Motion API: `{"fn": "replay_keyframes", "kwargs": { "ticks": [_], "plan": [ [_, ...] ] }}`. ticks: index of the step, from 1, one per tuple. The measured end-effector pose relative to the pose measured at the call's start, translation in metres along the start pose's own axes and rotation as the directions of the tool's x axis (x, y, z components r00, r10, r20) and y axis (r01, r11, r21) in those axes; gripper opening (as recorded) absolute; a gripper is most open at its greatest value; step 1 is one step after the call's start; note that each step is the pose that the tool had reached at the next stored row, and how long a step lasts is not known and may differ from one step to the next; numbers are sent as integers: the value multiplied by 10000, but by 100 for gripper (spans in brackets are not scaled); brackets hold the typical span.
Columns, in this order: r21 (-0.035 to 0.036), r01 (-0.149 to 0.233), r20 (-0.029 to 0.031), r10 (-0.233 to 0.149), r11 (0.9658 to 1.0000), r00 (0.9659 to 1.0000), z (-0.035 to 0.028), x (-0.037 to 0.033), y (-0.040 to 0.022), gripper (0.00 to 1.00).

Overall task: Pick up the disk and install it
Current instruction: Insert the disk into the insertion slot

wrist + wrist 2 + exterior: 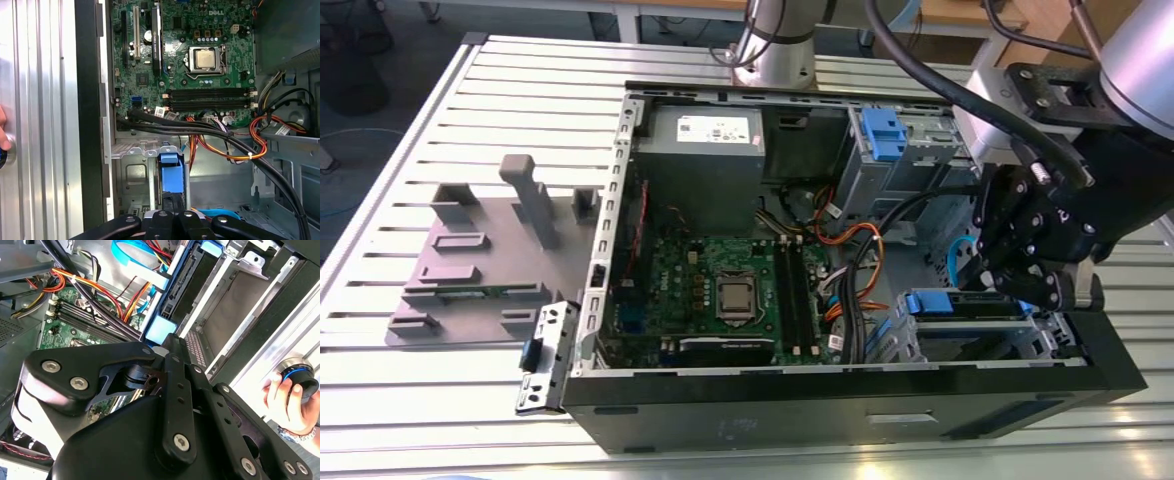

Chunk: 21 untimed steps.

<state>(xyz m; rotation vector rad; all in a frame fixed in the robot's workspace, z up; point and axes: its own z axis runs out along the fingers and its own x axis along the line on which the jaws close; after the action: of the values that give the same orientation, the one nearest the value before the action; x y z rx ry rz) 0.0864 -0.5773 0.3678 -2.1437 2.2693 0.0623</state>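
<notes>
Firstly, exterior view: open case (854, 385) lies on its side on the slatted tabletop (520, 90). The gripper (1047, 292) hangs over the drive bay (961, 335) at the case's corner toward the exterior view's right. The disk (981, 306) lies in that bay, blue end toward the board (720, 290). Second wrist view: gripper (167, 342) body in the foreground, fingers (172, 390) drawn narrow and shut at the disk's (160, 329) blue end. Bay wall (240, 305) is just beside it, and orange and black cables (100, 295) run close by. A hand (287, 400) rests on a blue-ringed knob (297, 377) outside the case. First wrist view: gripper (172, 215) links sit close together, with the disk (172, 172) sitting in the bay (135, 172) beyond the fingertips. Black cables (200, 131) cross between it and the board (200, 60). Judgement: pick-up is done and the install step is in hand, with the disk at or in the bay; full seating cannot be confirmed. Further travel would call for a straight push along the rails, the disk kept square to the bay, and the cables kept out of its path.
</notes>
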Motion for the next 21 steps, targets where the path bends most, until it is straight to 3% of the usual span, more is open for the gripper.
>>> {"fn": "replay_keyframes", "kwargs": {
  "ticks": [21],
  "plan": [
    [0,0,0,0,10000,10000,47,1,-18,11]
  ]
}}
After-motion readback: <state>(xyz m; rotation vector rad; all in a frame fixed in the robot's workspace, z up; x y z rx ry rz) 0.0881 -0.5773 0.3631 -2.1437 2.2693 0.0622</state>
